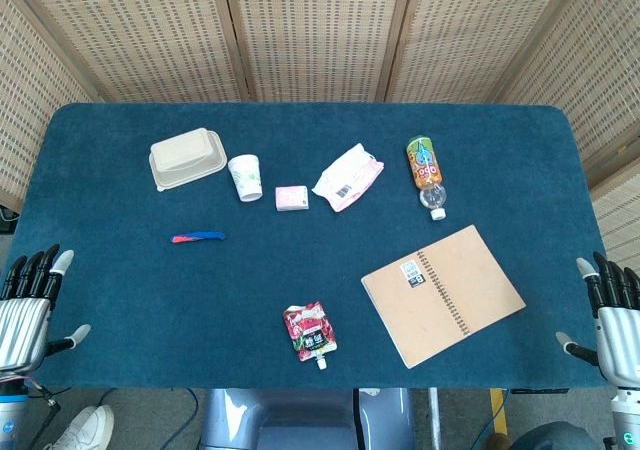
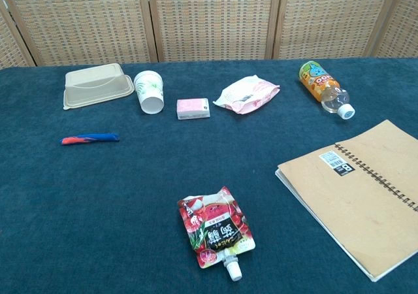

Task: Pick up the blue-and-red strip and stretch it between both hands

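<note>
Blue-and-red strip point(image 1: 197, 237) lying flat left of centre, untouched, likely light, soft and stretchy, best pinched near one end; left hand point(image 1: 30, 305) empty, fingers apart at near-left edge, right hand point(image 1: 615, 320) likewise empty far right.

A table point(image 1: 120, 300) covered in dark blue-green cloth carries a tan lidded container point(image 1: 186, 158), a tipped paper cup point(image 1: 245, 177), a small pink packet point(image 1: 291, 198), a pink-and-white pack point(image 1: 348, 177), an orange bottle point(image 1: 427, 174) on its side, a brown spiral notebook point(image 1: 443, 292), a red drink pouch point(image 1: 310, 332) and the blue-and-red strip point(image 1: 197, 237), all lying apart.
</note>
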